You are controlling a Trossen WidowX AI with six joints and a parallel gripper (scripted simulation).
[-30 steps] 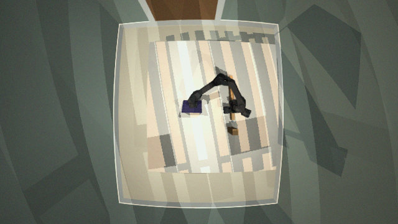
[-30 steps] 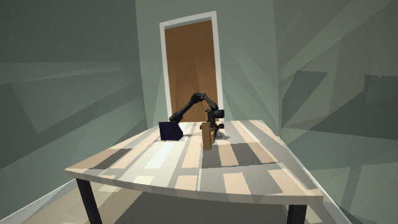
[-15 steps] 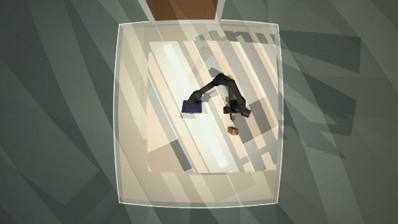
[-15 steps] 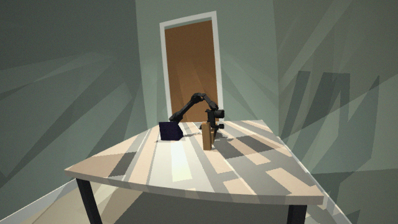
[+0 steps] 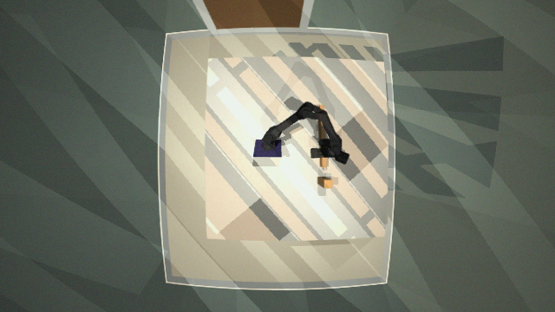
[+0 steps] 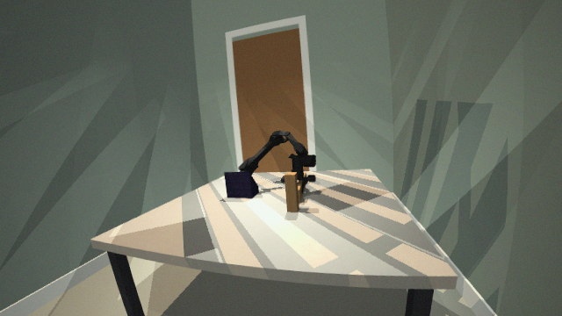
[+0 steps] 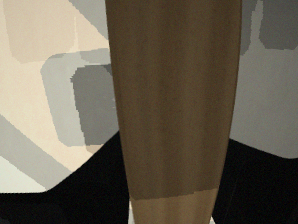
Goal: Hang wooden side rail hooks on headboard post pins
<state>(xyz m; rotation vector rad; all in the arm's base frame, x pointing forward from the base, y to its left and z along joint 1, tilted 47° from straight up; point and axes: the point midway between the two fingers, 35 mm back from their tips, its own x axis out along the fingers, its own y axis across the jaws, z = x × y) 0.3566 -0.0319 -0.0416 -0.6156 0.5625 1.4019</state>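
Note:
The wooden rail (image 5: 323,163) (image 7: 175,90) runs lengthwise away from the post, its near end toward it. Pale hooks (image 5: 324,168) show faintly on that end, a short gap from the post in the top view. The headboard post (image 5: 325,182) (image 6: 291,193) stands upright on the table; its slot and pins are not visible. My gripper (image 5: 323,153) (image 6: 299,179) (image 7: 155,132) is shut on the rail nearer its hook end, with one black finger against each side. Whether the rail lies flat on the table is too small to tell. The arm partly covers its far part.
The dark blue base block (image 5: 267,148) (image 6: 239,184) under the arm stands on the table (image 5: 243,225) (image 6: 263,268), left of the rail and post. The arm (image 5: 284,123) (image 6: 263,151) arches from it over the rail's far part. Striped light and shadows cross the table top.

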